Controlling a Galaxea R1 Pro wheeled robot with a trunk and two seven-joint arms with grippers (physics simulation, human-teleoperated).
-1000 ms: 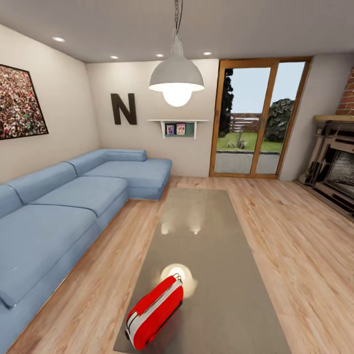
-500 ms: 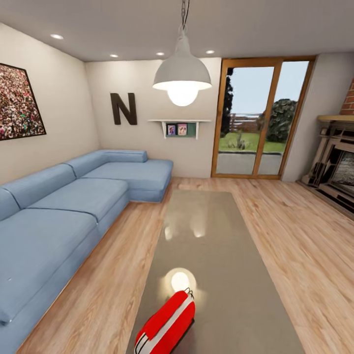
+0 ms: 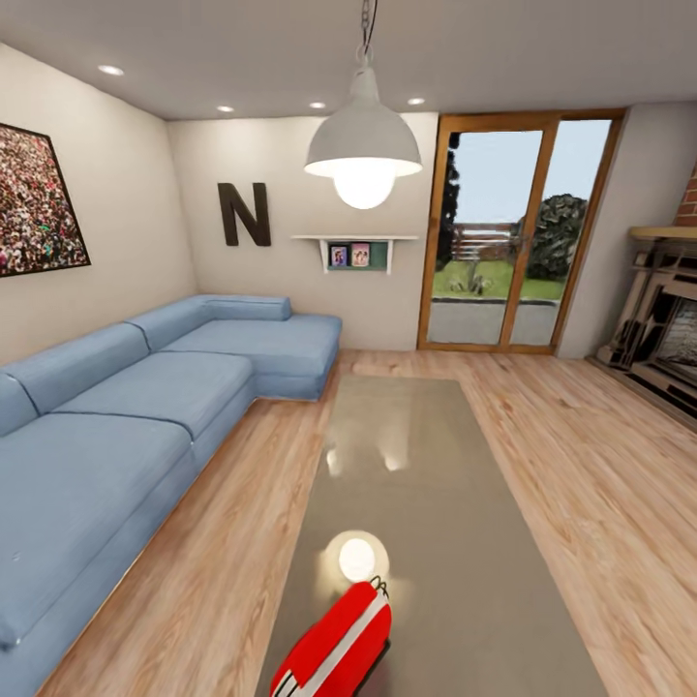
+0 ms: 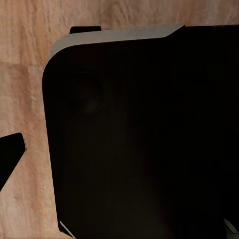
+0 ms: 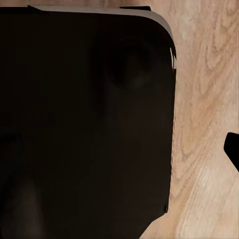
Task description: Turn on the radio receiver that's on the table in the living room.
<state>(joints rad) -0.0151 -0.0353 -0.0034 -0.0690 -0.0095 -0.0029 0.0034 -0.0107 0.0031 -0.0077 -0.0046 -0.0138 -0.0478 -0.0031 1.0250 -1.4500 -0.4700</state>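
The radio receiver (image 3: pixel 334 649), a bright red rounded box with a white-grey side band and a thin wire handle at its top, lies tilted on the near end of the table (image 3: pixel 416 465). The head view's lower edge cuts the radio off, and its dial is hidden. The long low table has a glossy grey-brown top that mirrors the lamp. In the left wrist view a black fingertip (image 4: pixel 11 155) pokes in beside the robot's dark body (image 4: pixel 144 139), over plank floor. The right wrist view holds a similar black fingertip (image 5: pixel 232 149) next to the dark body (image 5: pixel 84 119).
A blue sectional sofa (image 3: pixel 126 426) runs along the left of the table. A grey pendant lamp (image 3: pixel 364 145) hangs over the table. Glass doors (image 3: pixel 513 237) stand at the back and a brick fireplace (image 3: pixel 668 329) on the right. Light wood floor (image 3: pixel 600 484) lies between table and fireplace.
The whole head view has shifted: the camera has moved closer to the table, so the radio now sits lower and further right in the picture. The radio itself has not moved on the table.
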